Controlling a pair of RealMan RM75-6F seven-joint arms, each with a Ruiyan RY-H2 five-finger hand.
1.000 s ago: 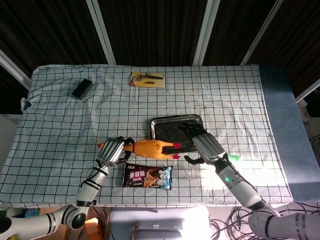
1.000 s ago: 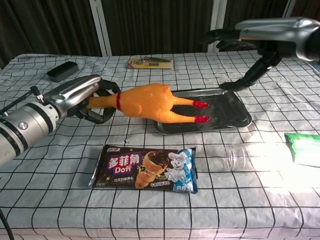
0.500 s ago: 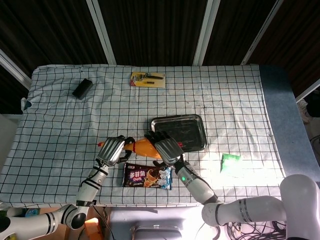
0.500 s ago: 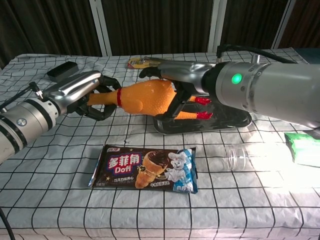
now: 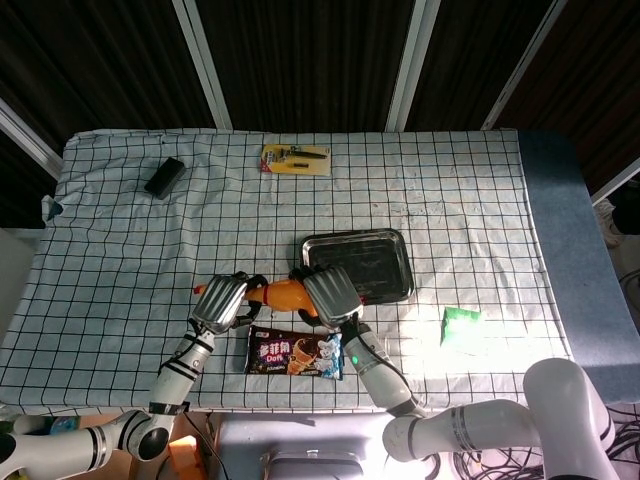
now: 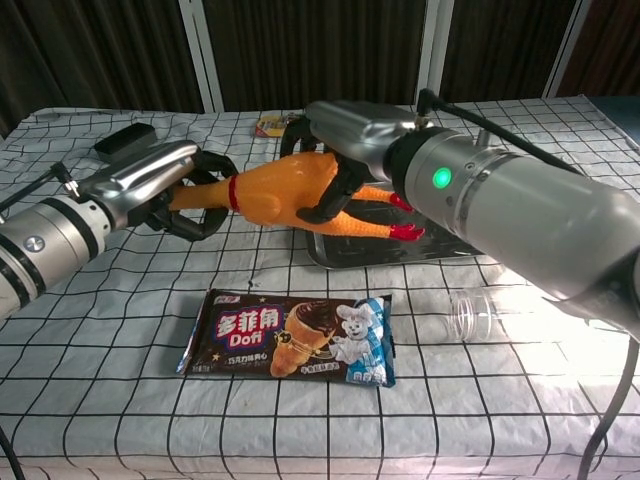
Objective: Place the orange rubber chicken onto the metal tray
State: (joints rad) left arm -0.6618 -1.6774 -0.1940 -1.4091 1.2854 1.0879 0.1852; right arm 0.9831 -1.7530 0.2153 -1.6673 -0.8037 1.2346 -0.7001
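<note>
left hand (image 6: 180,190) near "doff" snack packet (image 6: 289,338)

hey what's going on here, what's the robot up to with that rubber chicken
The robot holds the orange rubber chicken in the air with both hands. The left hand grips its neck end, and the right hand wraps around its body. The chicken's red feet hang over the near edge of the metal tray, but it is not set down yet.
</note>
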